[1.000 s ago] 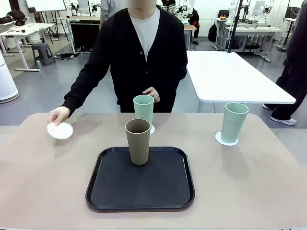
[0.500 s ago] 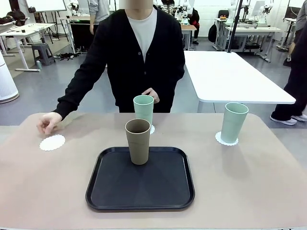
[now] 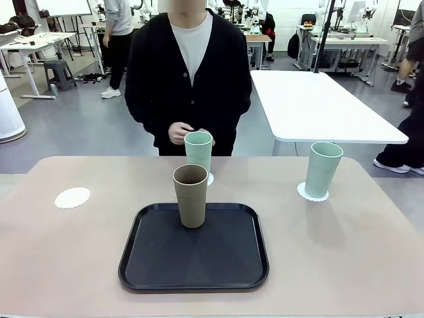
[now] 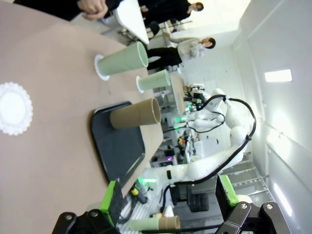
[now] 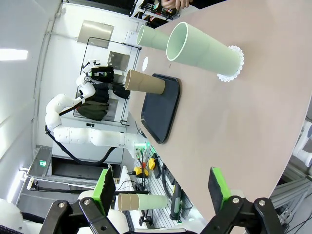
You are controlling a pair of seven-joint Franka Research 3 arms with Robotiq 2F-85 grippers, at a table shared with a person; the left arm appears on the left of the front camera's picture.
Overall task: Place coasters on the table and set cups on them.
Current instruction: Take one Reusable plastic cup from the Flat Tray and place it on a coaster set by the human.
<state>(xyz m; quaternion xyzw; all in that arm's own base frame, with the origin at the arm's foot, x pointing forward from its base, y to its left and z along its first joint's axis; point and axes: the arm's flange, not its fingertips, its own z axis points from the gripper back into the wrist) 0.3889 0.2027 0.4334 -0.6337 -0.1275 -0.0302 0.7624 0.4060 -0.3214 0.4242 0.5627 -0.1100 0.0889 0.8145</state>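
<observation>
A bare white scalloped coaster lies at the left of the beige table. One mint cup stands on a coaster at the far middle. Another mint cup stands on a coaster at the right. The tan cup stands upright on the black tray. My left gripper is open and holds nothing, well back from the table's things. My right gripper is open too, clear of the table.
The person stands at the far edge with both hands held together just behind the middle mint cup. A white-topped table stands behind at the right. Bare tabletop lies on both sides of the tray.
The person's hand laid the coaster down at the table's left, let go and drew back to the body. The cups and the tray have not moved.
</observation>
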